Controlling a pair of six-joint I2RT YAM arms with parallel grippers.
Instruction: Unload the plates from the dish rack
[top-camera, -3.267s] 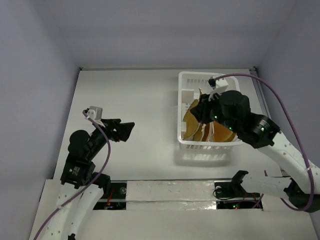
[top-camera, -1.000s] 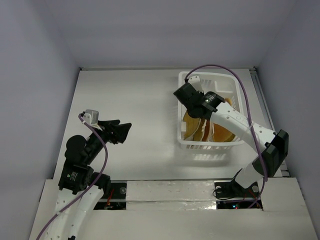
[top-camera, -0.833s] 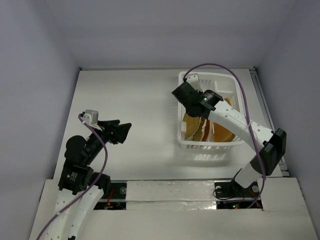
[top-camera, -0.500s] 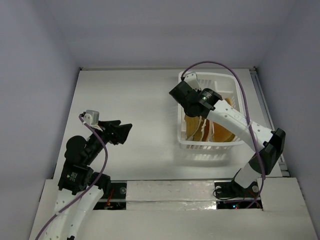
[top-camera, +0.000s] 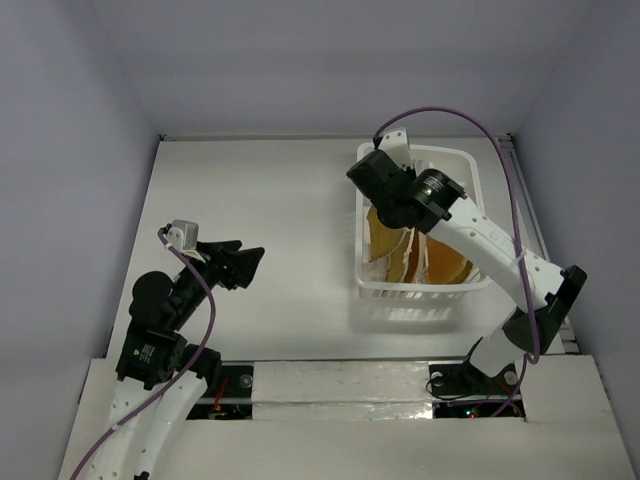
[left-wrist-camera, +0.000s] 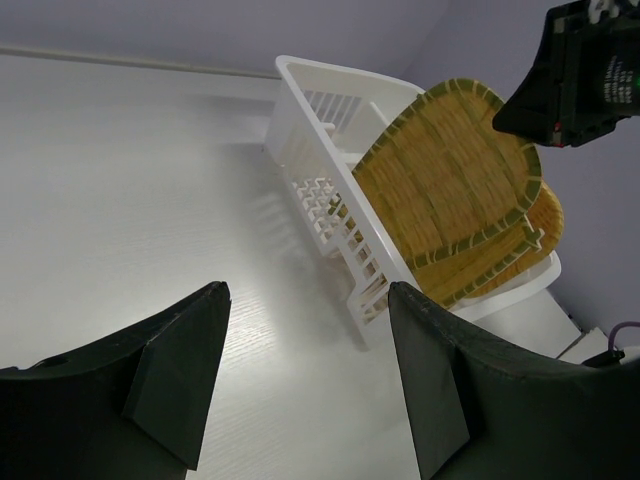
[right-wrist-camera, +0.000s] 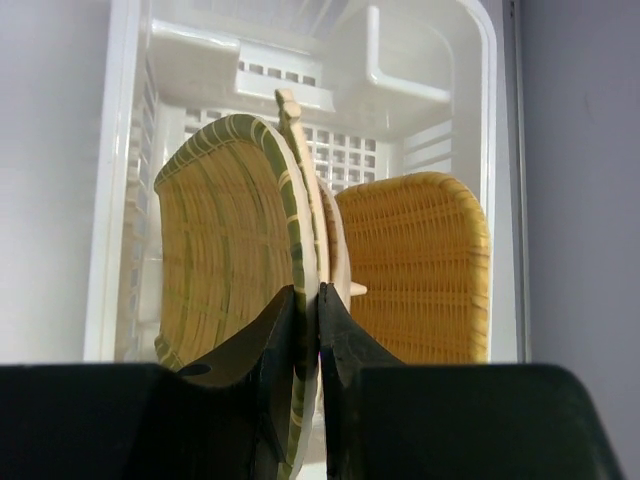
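The plates (right-wrist-camera: 415, 265) stand on edge inside the white dish rack (right-wrist-camera: 120, 200), packed close and leaning against one another at the rack's near end. From the right wrist I make out a green-rimmed plate (right-wrist-camera: 225, 250) on the left, an orange-tan one on the right, and between them a pale one seen only edge-on, so I cannot tell its shape. Whether more sit behind them is hard to say, since their lower parts are hidden behind the black fingers. The right gripper (right-wrist-camera: 306, 300) is clamped down over the top edge of the green-rimmed plate, its two fingers nearly meeting with the rim pinched between them; the pale plate's edge lies so tight against it that I cannot tell if it is caught too. From above, the right wrist covers the rack's far left corner and much of the stack. The rack sits on the right side of the white table (top-camera: 280, 200). Well apart on the left, the left gripper (left-wrist-camera: 308, 295) hangs above bare table, fingers spread wide and holding nothing, facing the rack
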